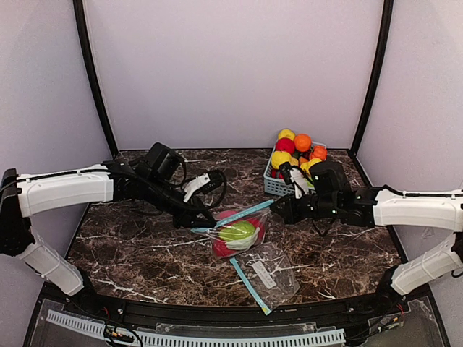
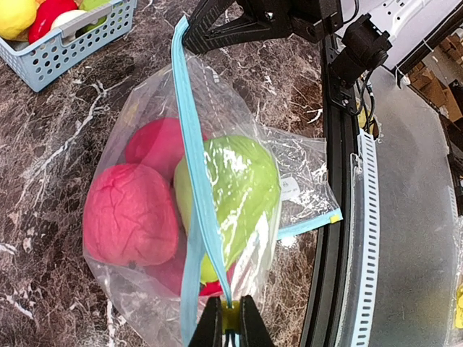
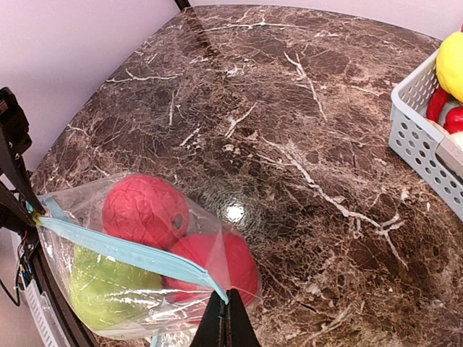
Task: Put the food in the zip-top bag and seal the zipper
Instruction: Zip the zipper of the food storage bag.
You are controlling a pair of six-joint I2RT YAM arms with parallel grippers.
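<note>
Food (image 2: 246, 181) sits inside the zip-top bag (image 2: 148, 101): one green fruit and red ones. We hold that bag between our two claws. Our left claw (image 2: 231, 329) is clenched on one end of the blue zipper (image 2: 190, 130), and our right claw (image 3: 226, 322) is clenched on the other end. More fruits (image 1: 286, 144) lie in the light-blue basket (image 1: 273, 186) close beside our right claw.
</note>
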